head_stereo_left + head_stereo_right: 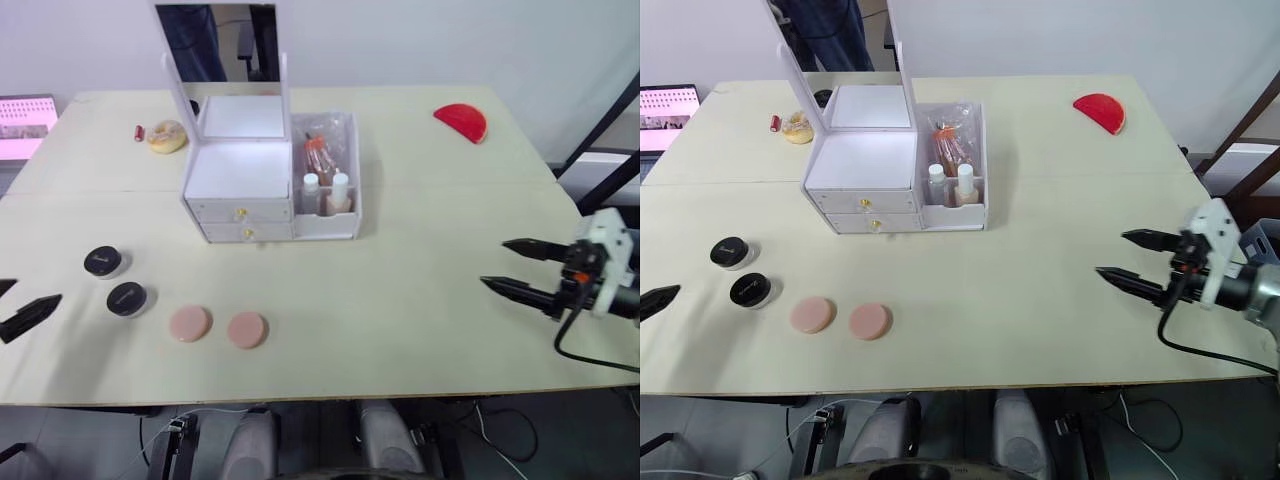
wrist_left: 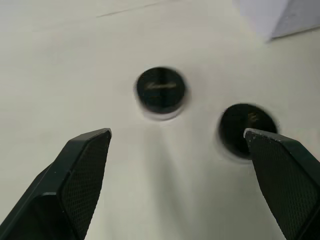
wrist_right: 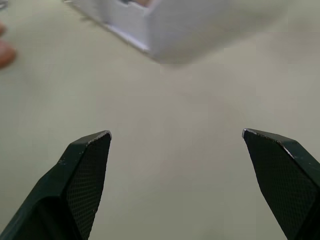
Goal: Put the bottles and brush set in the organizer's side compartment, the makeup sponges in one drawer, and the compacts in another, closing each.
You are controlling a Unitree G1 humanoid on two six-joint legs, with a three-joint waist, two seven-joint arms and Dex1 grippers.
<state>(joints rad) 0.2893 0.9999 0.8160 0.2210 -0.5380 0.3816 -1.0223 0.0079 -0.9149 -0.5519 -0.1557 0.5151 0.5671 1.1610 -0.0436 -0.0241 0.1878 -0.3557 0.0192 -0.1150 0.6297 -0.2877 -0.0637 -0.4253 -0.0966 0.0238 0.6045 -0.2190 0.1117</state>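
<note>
Spanning the whole scene, the pale surface (image 1: 420, 300) carried everything. Toward its far middle stood the white organizer (image 1: 245, 180), its mirror lid (image 1: 222, 45) raised upright and both front drawers (image 1: 242, 222) pushed shut. In its side compartment (image 1: 327, 175), on the robot's right of the drawers, stood two small white-capped bottles (image 1: 326, 190) at the front, with a clear packet holding the brush set (image 1: 320, 150) behind them.

The right end effector (image 1: 515, 268) hovered above bare surface at the near right, well apart from the organizer, its two black fingers spread wide with nothing between them. The left end effector (image 2: 177, 142) sat at the near left edge, fingers likewise parted and empty, pointing toward the two black compacts.

A red semicircular object (image 1: 461, 121) lay at the far right. At the far left rested a round tan item (image 1: 167, 136) with a small red tube (image 1: 139, 132) just beside it.

Two pink makeup sponges (image 1: 218, 326) lay side by side near the front edge, close but not touching. The two compacts (image 1: 116, 281) sat to their left, one (image 1: 105, 262) farther back, the other (image 1: 127, 298) nearer the sponges.
</note>
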